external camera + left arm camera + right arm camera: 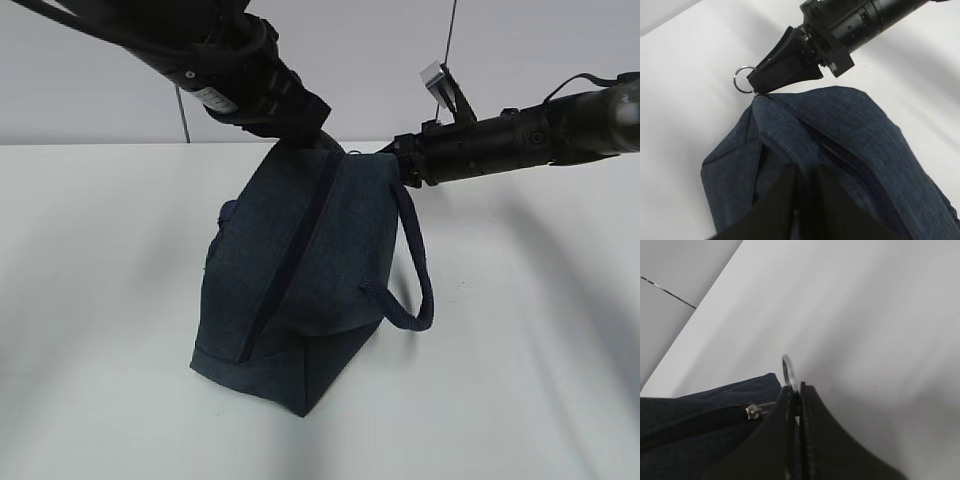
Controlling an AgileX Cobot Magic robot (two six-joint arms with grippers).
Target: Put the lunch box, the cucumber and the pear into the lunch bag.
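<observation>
The dark navy lunch bag (300,290) stands tilted on the white table, its zipper shut along the side that faces me. My left gripper (804,175) is shut on a fold of the lunch bag's fabric (840,130) at its top back edge. My right gripper (796,390) is shut on the metal ring pull (787,367) of the zipper at the bag's top corner; in the left wrist view the ring pull (743,79) sticks out past that gripper's fingertips. The loop handle (415,270) hangs on the right. The lunch box, the cucumber and the pear are out of view.
The white table (100,300) runs bare round the bag on all sides. A pale wall (350,50) stands behind it. Both arms reach in from the top, the left arm (220,60) over the bag and the right arm (520,135) from the right.
</observation>
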